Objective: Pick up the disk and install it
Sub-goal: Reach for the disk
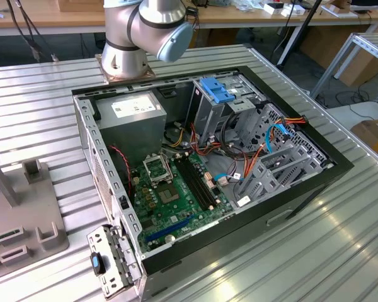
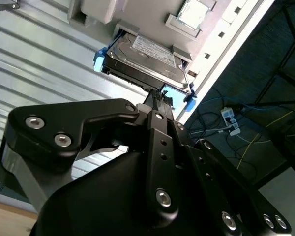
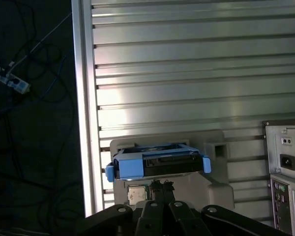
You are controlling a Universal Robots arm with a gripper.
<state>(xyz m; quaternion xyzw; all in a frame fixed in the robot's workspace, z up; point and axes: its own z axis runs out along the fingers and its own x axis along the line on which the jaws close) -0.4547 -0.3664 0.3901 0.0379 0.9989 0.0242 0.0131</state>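
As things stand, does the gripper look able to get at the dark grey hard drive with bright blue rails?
Likely yes: in the first wrist view the gripper is right at the near edge of the disk on its grey holder, nothing between them.

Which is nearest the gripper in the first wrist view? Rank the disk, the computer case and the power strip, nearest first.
1. The disk, on the grey holder, right ahead of the gripper.
2. The computer case, on the table beside the holder.
3. The power strip, down on the floor past the table edge.
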